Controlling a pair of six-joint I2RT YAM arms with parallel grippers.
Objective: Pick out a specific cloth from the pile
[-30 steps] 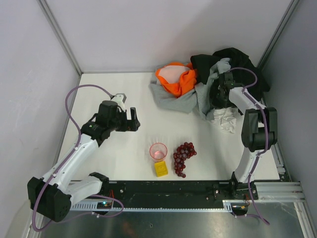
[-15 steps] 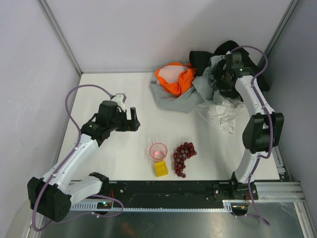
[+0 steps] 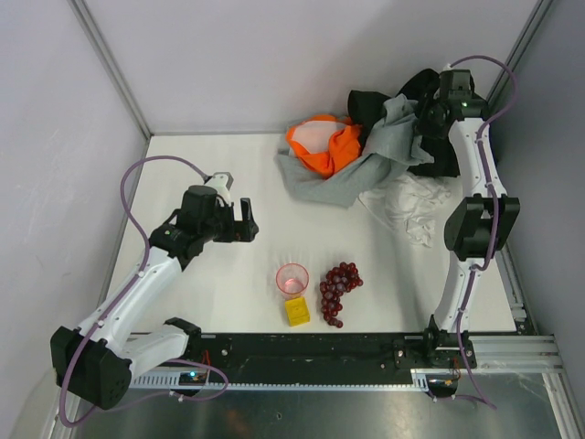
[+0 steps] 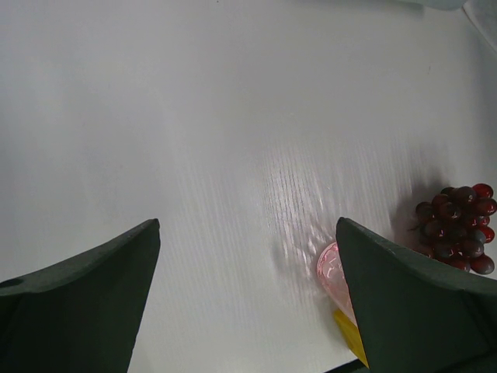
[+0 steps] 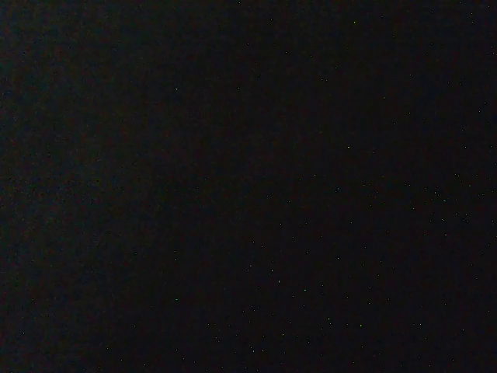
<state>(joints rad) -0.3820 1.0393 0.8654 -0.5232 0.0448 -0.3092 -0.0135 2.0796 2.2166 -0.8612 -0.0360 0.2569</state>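
The pile (image 3: 358, 157) of black, grey and orange garments lies at the back right of the table. The white cloth (image 3: 402, 207) lies crumpled and uncovered on the table in front of it. My right gripper (image 3: 426, 113) is raised high over the back right corner, and the grey sweatshirt (image 3: 388, 137) hangs stretched from it down to the pile. Black fabric (image 3: 428, 91) surrounds its fingers. The right wrist view is wholly black. My left gripper (image 3: 247, 222) (image 4: 248, 225) is open and empty over bare table at the left.
A pink cup (image 3: 292, 278) (image 4: 330, 268), a yellow block (image 3: 296, 311) (image 4: 351, 336) and a bunch of red grapes (image 3: 338, 285) (image 4: 454, 225) sit near the front middle. The orange garment (image 3: 324, 146) lies on the pile's left part. Walls close the back and sides.
My right gripper rose from the pile toward the back right corner, drawing the grey sweatshirt up with it and baring the white cloth. The left arm has not moved.
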